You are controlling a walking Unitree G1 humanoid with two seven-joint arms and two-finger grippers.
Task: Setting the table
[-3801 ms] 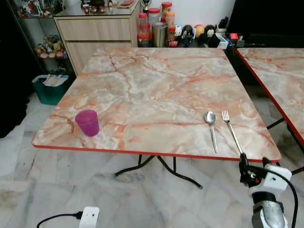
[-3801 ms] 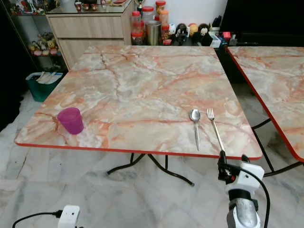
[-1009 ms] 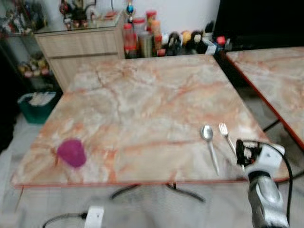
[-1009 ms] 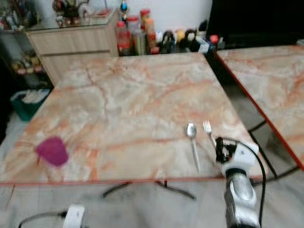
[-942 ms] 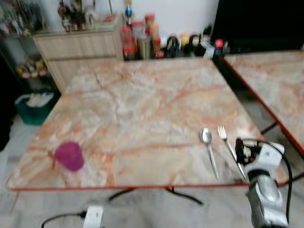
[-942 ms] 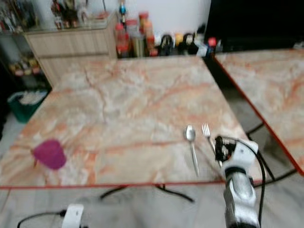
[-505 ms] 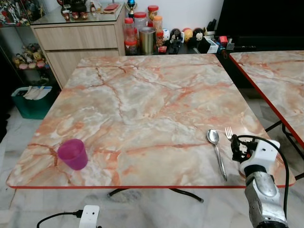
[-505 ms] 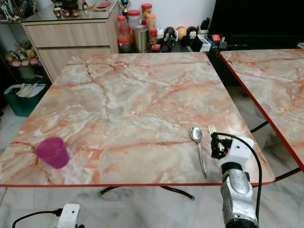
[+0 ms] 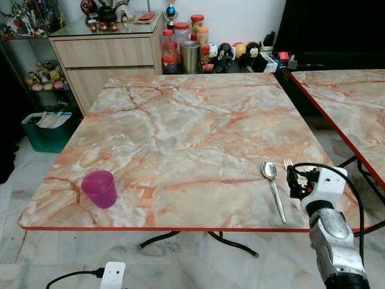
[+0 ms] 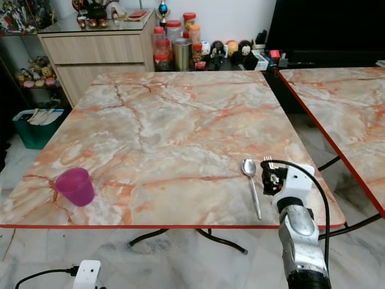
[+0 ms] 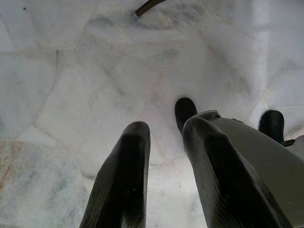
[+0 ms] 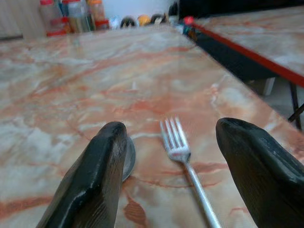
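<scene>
No text, label, brand or number could be read anywhere. The jars [image 9: 180, 40] on the low shelf behind the table [image 9: 180, 120] were too small and distant for any lettering to be made out.

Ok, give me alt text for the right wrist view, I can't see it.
The right gripper is open low over the marble table, its two black fingers straddling a fork lying flat. A spoon peeks out beside one finger; jars stand at the far edge.
</scene>
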